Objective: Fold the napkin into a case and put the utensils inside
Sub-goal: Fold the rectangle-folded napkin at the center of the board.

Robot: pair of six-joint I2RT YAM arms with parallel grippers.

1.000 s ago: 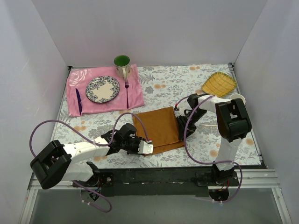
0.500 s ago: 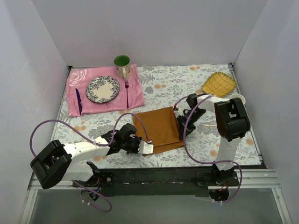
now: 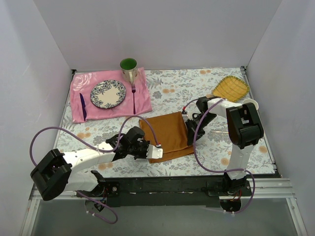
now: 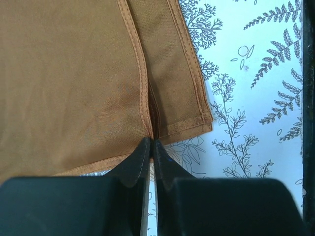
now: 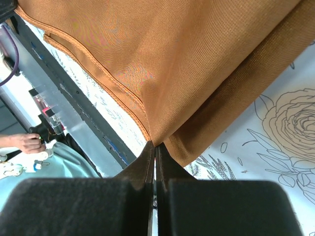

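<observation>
Nearest to me, my left fingers [image 4: 140, 156] are pressed together on the napkin [image 3: 167, 132], pinching its hemmed edge at the corner closest to the near edge of the surface [image 3: 221, 150]. I grip the wide panel right where it overlaps a narrow strip, so I judge that only the upper layer will travel when I move. The rust-orange cloth lies at the middle of the surface, a little toward the near edge, already doubled and not yet a narrow case.

On its right edge my right fingers [image 5: 145, 162] are clamped shut on a fold of the upper layer, with the lower layer beneath it. Holding two points of one cloth should keep the next fold straight.

Nothing lies inside the napkin yet. At the far-left corner a pink cloth [image 3: 142, 101] carries a patterned plate [image 3: 108, 94], a purple knife [image 3: 82, 105], a purple fork [image 3: 133, 97] and a green cup [image 3: 129, 66]. At the far-right corner sits a yellow woven tray [image 3: 231, 88].
</observation>
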